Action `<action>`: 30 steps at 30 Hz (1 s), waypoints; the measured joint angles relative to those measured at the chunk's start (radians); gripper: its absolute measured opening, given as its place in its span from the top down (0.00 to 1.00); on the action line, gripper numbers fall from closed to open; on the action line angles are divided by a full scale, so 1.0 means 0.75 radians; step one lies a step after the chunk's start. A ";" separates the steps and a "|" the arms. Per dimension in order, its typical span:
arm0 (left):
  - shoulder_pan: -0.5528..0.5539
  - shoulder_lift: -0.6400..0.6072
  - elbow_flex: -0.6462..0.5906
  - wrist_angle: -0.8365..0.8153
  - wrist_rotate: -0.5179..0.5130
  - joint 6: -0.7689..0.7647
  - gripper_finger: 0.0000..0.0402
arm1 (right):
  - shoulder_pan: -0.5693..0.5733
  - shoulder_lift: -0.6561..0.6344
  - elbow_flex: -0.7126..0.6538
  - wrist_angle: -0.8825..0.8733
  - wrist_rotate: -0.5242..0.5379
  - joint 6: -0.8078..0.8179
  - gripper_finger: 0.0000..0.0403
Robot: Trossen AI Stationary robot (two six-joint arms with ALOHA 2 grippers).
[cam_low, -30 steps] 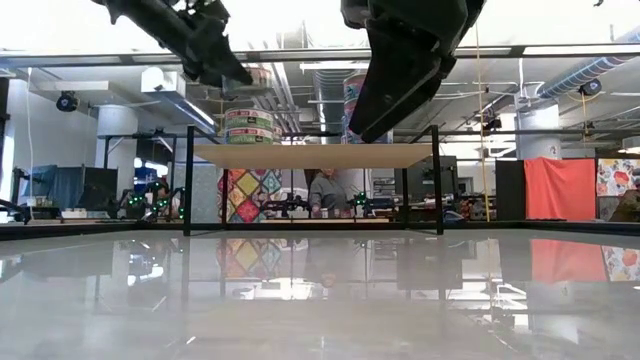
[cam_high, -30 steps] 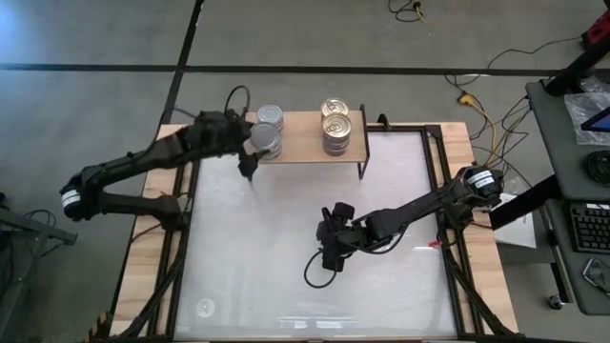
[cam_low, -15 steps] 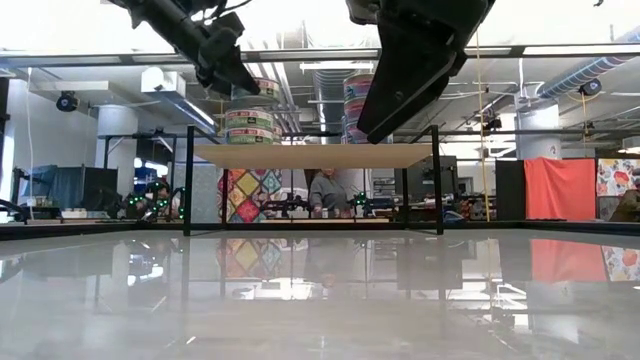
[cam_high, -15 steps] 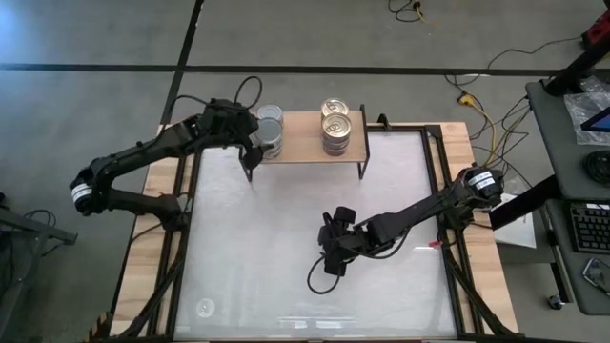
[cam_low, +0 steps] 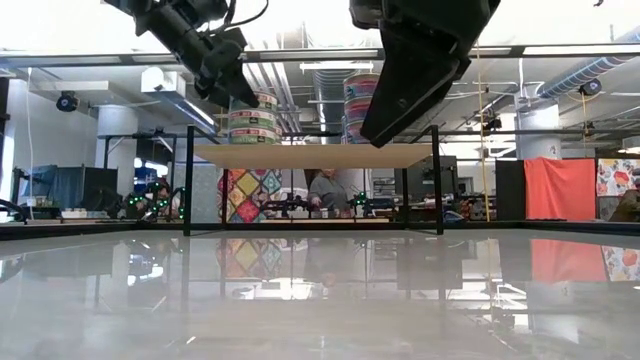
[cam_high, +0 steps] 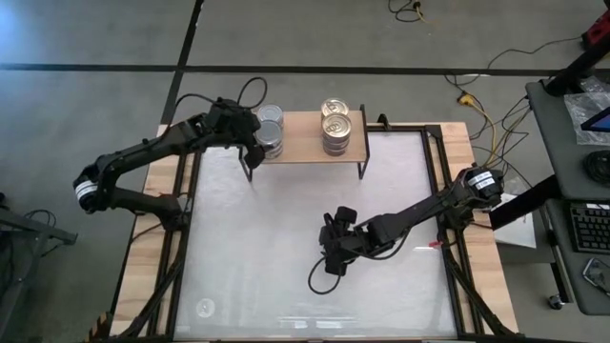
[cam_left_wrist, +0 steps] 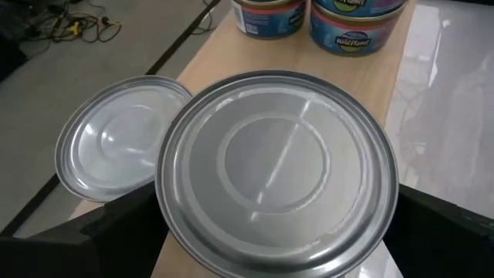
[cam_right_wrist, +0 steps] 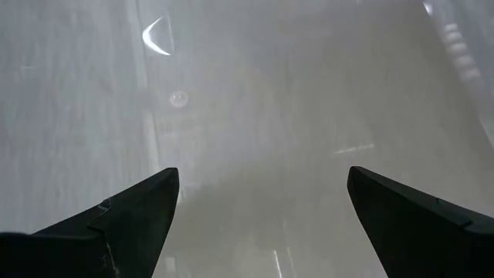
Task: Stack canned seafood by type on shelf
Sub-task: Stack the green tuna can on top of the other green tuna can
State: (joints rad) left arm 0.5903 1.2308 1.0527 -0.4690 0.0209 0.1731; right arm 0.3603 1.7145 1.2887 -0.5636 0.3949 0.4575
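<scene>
Both end effectors (cam_high: 250, 145) (cam_high: 329, 259) wide open.

— What surrounds the table?

— A grey floor (cam_high: 86, 38) with a dark line (cam_high: 286, 68) running across at twelve o'clock, and cables (cam_high: 481, 90) trailing at two o'clock. A desk (cam_high: 570, 143) with a keyboard (cam_high: 591, 226) stands at three o'clock.

— And looking across the room?

— Bright ceiling light (cam_low: 300, 25), exposed ducts (cam_low: 590, 70), an orange-red cloth (cam_low: 564, 188) at three o'clock, a patchwork-coloured panel (cam_low: 246, 195) near the centre, and a seated person (cam_low: 325, 190) beyond.
</scene>
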 joint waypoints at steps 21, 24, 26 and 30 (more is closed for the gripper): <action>0.001 -0.001 0.000 -0.013 0.000 -0.010 0.08 | 0.001 0.001 -0.019 0.001 0.001 0.004 0.09; 0.001 -0.001 0.000 -0.014 0.000 -0.011 0.03 | 0.001 0.001 -0.019 0.001 0.001 0.005 0.09; 0.001 -0.001 0.000 -0.014 -0.001 -0.013 0.02 | 0.001 0.001 -0.019 0.001 0.001 0.004 0.09; 0.001 -0.001 0.000 -0.015 -0.001 -0.013 0.03 | 0.001 0.001 -0.019 0.002 0.001 0.005 0.09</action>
State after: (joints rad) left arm 0.5911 1.2301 1.0527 -0.4801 0.0203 0.1631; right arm 0.3607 1.7149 1.2743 -0.5619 0.3958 0.4610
